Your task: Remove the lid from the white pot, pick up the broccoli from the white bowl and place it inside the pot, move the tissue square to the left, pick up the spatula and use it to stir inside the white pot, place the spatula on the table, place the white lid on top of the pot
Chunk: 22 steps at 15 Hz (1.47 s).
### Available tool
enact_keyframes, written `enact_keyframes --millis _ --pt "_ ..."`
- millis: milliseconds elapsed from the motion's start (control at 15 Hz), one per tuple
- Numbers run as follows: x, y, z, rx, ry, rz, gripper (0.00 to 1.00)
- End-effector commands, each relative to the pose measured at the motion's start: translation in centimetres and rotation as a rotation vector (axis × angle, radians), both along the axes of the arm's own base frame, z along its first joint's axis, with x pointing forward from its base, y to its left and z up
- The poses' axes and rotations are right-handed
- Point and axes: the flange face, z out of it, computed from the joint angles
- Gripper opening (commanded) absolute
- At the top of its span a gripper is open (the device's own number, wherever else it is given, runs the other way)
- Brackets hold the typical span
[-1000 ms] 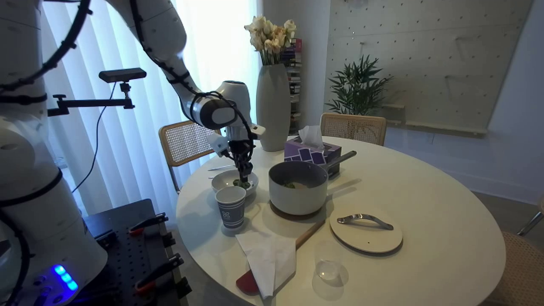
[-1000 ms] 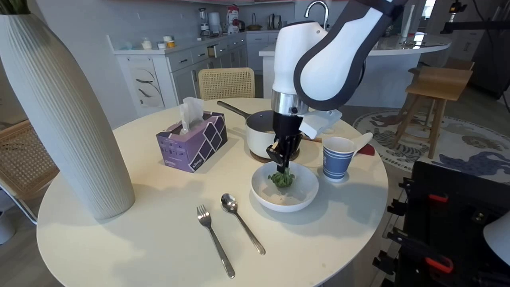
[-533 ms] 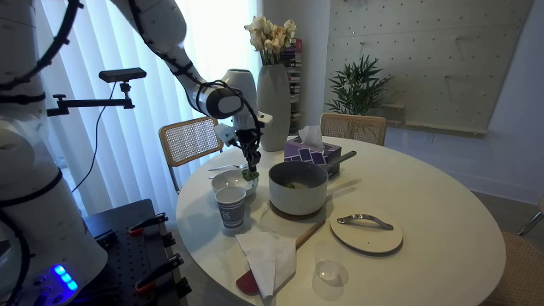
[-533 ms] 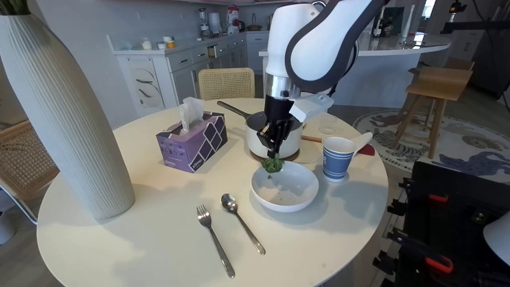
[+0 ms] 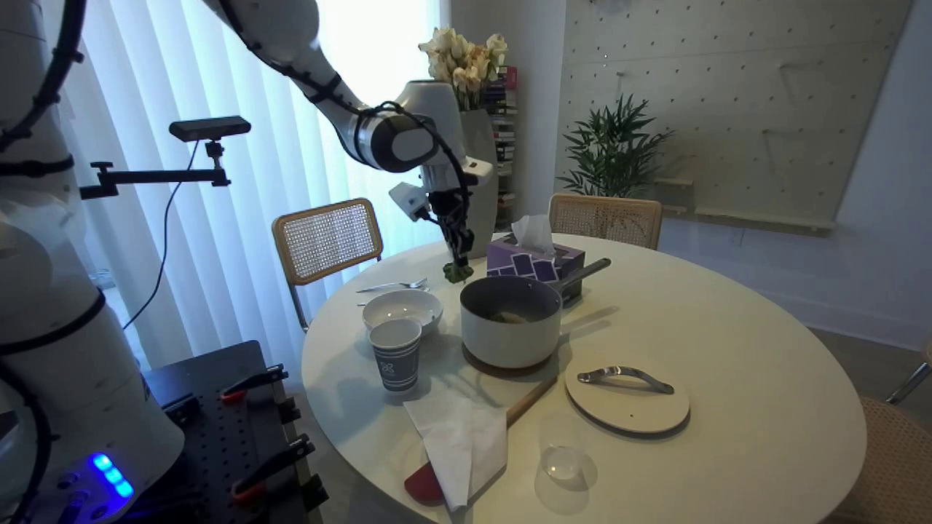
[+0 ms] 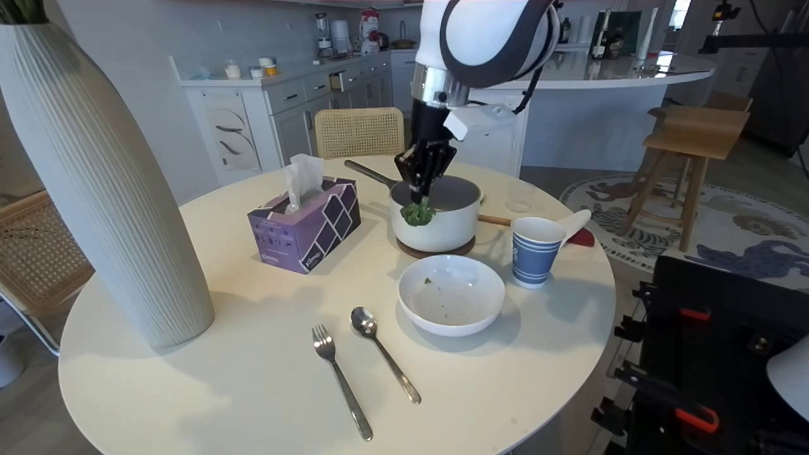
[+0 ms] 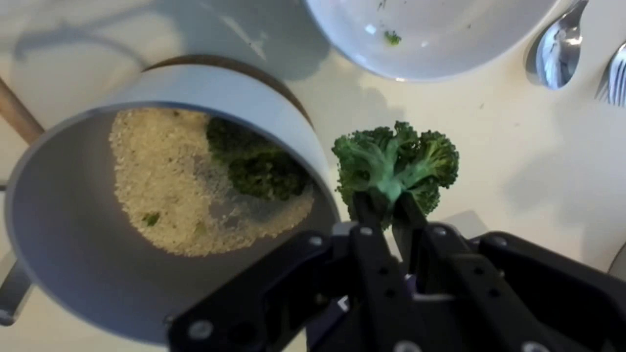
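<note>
The broccoli (image 7: 398, 164) hangs over the tabletop (image 6: 253, 379) just outside the pot (image 5: 510, 342), its stem clamped in the claw (image 7: 385, 199). The pot holds pale grains (image 7: 156, 176) and dark florets (image 7: 266, 173). Near it stands the bowl (image 6: 464, 300) with green crumbs (image 7: 392, 37); the cup (image 6: 534, 259) is just beside the bowl, the spoon (image 6: 387, 355) and fork (image 6: 342, 380) near. The tissue (image 5: 462, 444) lies across the spatula (image 5: 531, 401), covering its middle, the red head poking out. The lid (image 5: 626, 406) lies flat close to the spatula's handle, a clear glass (image 5: 562, 463) nearby. The box (image 6: 328, 224) stands near the pot, the vase (image 6: 120, 208) farther off.
</note>
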Motion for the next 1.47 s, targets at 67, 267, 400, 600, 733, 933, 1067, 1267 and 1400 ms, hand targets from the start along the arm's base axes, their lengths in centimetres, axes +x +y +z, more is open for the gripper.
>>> enact_keyframes --millis 67,267,400,600,733,933,1067,1267,1400 --pt "1.7 -4.8 3.3 -0.001 -0.038 -0.071 0.04" --pt "3.1 -8.8 4.0 0.01 -0.088 -0.107 0.04" --pt "3.9 -10.9 4.1 0.027 -0.103 -0.111 0.04" --pt "5.3 -13.4 3.3 0.046 -0.111 -0.111 0.04" --pt "6.2 -14.5 2.3 0.054 -0.103 -0.11 0.04" --pt "7.5 -15.4 0.7 0.069 -0.082 -0.116 0.04" --pt "8.1 -15.6 0.0 0.068 -0.054 -0.122 0.04" --pt "8.6 -15.6 -0.2 0.077 0.002 -0.127 0.04" --pt "8.8 -15.7 -0.1 0.085 0.043 -0.131 0.04"
